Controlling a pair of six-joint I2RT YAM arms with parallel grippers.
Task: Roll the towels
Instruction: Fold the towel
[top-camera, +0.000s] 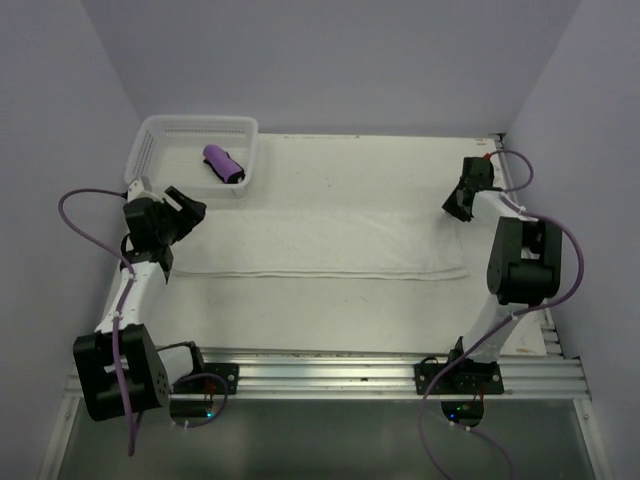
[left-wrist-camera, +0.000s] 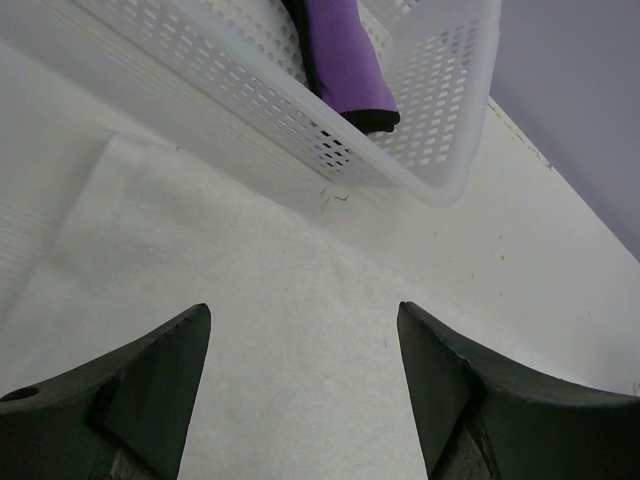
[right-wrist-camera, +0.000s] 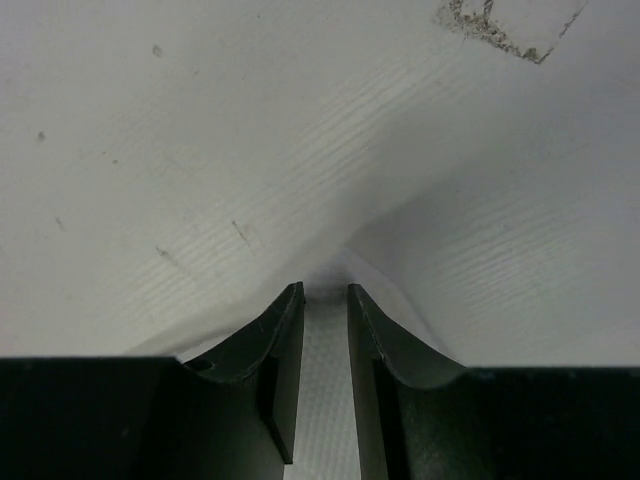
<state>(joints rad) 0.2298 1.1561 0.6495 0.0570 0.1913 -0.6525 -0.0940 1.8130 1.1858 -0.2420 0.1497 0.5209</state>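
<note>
The large white towel (top-camera: 320, 245) lies as a long folded strip across the middle of the table. The small purple towel (top-camera: 224, 164) with dark trim lies rolled inside the white mesh basket (top-camera: 160, 135); it also shows in the left wrist view (left-wrist-camera: 345, 60). My left gripper (top-camera: 190, 210) is open and empty, hovering over the white towel's left end (left-wrist-camera: 280, 330), its jaws wide apart (left-wrist-camera: 304, 310). My right gripper (top-camera: 455, 210) is at the towel's right end, its jaws (right-wrist-camera: 325, 288) nearly closed, not yet gripping the white cloth (right-wrist-camera: 325, 380) that lies beneath them.
The basket (left-wrist-camera: 440, 170) stands at the back left, just beyond the towel's left end. Purple walls enclose the table on the left, back and right. A metal rail with the arm bases (top-camera: 330, 375) runs along the near edge.
</note>
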